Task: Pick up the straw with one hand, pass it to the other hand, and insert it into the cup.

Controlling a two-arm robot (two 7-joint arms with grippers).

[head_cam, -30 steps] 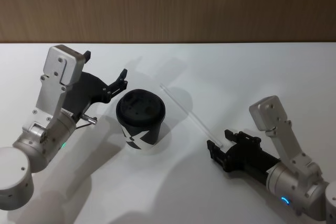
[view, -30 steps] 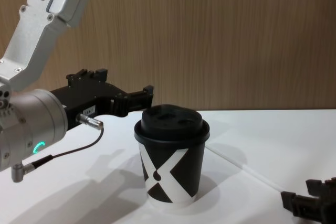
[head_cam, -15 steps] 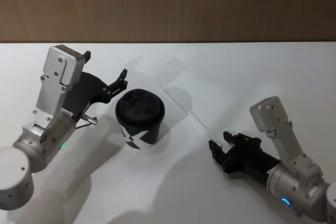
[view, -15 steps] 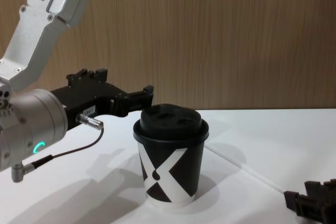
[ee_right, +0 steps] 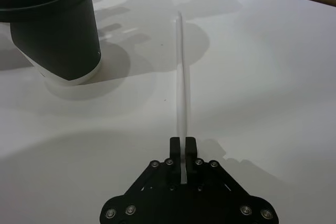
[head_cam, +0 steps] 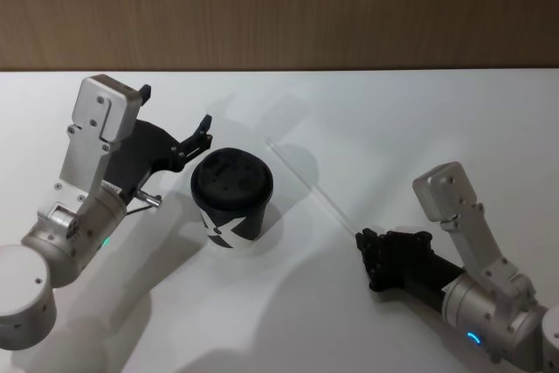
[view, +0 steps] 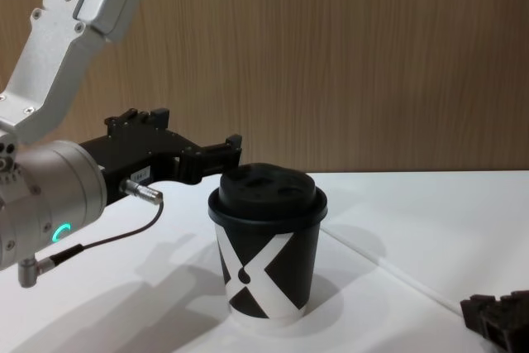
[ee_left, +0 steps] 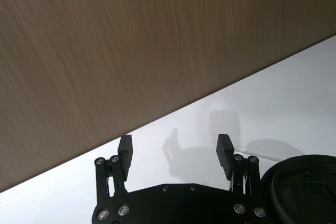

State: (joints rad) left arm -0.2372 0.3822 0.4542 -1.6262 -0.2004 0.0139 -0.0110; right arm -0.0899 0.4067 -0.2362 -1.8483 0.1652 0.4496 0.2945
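Pinching the straw (ee_right: 181, 77) by its end, your right claw (ee_right: 183, 146) sits closed; left claw (ee_left: 175, 145) gapes beside the cup (head_cam: 231, 203). That end grip could let it swivel.

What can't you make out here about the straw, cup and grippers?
Near end of the straw: right wrist view, hidden inside the shut right gripper.
Right gripper's hold: chest view, cut off by the lower corner.
Contents of the cup: head view, covered by the lid.
Lid's straw opening: head view, too small to tell.
Cup near the open left gripper: left wrist view, mostly cut off by the edge.
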